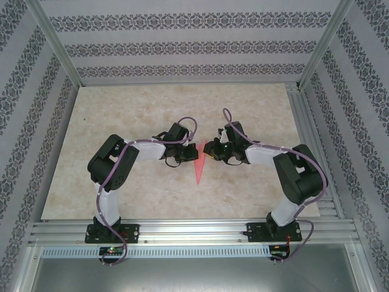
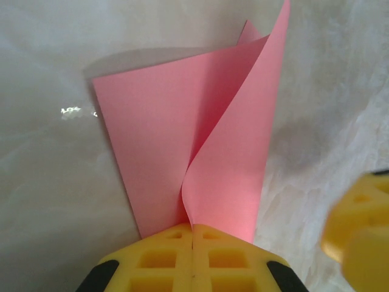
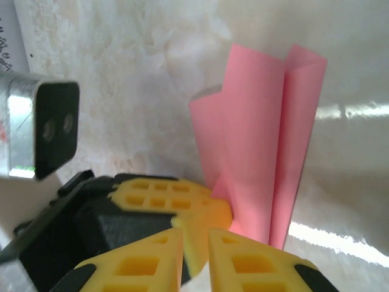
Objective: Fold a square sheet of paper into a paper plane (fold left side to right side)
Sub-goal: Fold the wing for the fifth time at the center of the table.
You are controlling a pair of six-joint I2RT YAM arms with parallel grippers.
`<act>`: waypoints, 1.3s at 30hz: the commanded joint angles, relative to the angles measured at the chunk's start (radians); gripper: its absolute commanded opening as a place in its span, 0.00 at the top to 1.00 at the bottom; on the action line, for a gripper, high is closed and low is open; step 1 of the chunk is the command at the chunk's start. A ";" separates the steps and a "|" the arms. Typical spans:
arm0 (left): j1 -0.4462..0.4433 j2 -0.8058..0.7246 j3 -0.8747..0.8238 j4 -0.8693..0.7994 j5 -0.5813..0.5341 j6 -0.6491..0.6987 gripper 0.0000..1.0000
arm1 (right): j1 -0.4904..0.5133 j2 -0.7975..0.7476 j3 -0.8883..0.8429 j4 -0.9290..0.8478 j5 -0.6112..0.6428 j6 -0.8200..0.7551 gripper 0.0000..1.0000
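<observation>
- Table [image 1: 121,121]: pale top. The work sits mid-table betw. the two arms, so both reach it w/o stretching.
- L arm [image 1: 112,164] & R arm [image 1: 298,173]: both bent inward, wrists facing each other across the paper. Reads as one side anchoring, the other free to work.
- Paper plane [image 1: 199,163]: pinkish-red narrow dart, point toward the near edge, lying betw. the grippers.
  - L wrist view: the paper plane [image 2: 176,140] isn't flat. One layer lies on the table and the upper layer curls up & over to the right.
  - My read: the left-to-right fold is begun but not pressed down.
  - R wrist view: the layers [image 3: 261,140] stand up, gaping either side of a centre crease.
- L gripper [image 1: 184,159]: pressed together, pinching the paper where the layers converge [image 2: 192,231]. Prob. there to pin that edge so the sheet can't slide while the loose layer is worked.
- R gripper [image 1: 214,156]: in its own view [image 3: 196,246] the jaws stand a little apart, nothing seen betw. them.
  - L wrist view: one of its fingers [image 2: 358,234] is blurred, beside the paper, not touching.
  - It looks placed on the side the layer curls toward, so it could press or take that layer.
- Risk, as I judge it: thin paper w/ a soft curl is springy. The layer may flop back unless flattened along the crease before the L pinch lets go.
</observation>
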 commanded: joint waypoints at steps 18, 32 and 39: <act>0.011 0.052 -0.011 -0.035 -0.070 0.019 0.93 | 0.041 0.116 0.099 -0.135 0.116 -0.038 0.80; 0.014 -0.031 -0.021 -0.089 -0.109 0.050 0.79 | 0.053 0.151 0.124 -0.227 0.163 -0.070 0.79; 0.021 -0.177 -0.072 -0.154 -0.129 0.077 0.68 | 0.055 0.164 0.129 -0.221 0.157 -0.074 0.79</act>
